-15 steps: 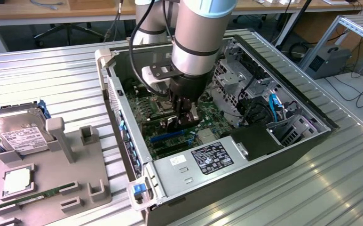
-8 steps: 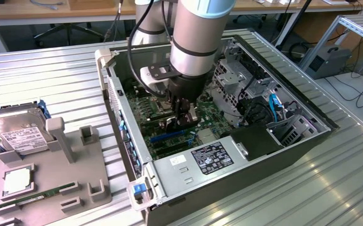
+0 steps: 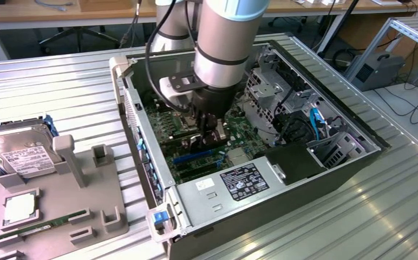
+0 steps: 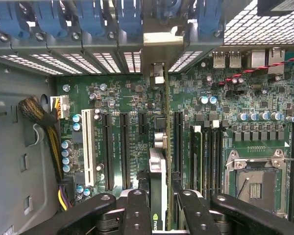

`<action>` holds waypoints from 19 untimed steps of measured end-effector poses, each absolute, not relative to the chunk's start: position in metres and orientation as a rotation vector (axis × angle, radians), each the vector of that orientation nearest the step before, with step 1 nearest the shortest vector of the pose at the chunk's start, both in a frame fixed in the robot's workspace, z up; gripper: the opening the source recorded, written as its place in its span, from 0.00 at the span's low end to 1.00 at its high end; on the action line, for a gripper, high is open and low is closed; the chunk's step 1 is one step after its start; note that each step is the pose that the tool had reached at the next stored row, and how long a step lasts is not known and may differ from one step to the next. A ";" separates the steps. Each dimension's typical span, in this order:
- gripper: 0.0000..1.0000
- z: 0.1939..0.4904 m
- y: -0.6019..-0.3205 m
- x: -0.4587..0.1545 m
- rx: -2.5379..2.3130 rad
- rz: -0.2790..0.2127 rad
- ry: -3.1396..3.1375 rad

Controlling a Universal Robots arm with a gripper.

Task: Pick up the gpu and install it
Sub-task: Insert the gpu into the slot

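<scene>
The gpu (image 4: 159, 156) stands edge-on over the green motherboard (image 4: 112, 98), a thin black card running between the black expansion slots. Its silver bracket (image 4: 159, 41) reaches the case's rear slot openings under the blue clips. My gripper (image 4: 161, 193) is shut on the card's near end, one black finger (image 4: 137, 210) on each side of it. In the exterior view the gripper (image 3: 205, 138) reaches down into the open computer case (image 3: 295, 189), low over the board. I cannot tell whether the card's edge sits in a slot.
A white slot (image 4: 87, 142) and a bare CPU socket (image 4: 257, 183) flank the card. The power supply (image 3: 241, 181) and drive cage (image 3: 267, 92) crowd the arm. Outside the case, a grey fixture (image 3: 86, 216) holds a hard drive (image 3: 21, 154), a CPU (image 3: 21, 208) and a RAM stick (image 3: 39, 227).
</scene>
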State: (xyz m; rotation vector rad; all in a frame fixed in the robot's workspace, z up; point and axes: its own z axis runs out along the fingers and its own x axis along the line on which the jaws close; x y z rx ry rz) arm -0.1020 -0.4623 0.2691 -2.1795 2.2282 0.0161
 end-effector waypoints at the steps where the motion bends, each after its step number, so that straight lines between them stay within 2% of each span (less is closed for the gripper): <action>1: 0.27 0.269 -0.462 -0.102 -2.179 0.016 2.228; 19: 0.27 0.267 -0.462 -0.107 -2.179 0.015 2.228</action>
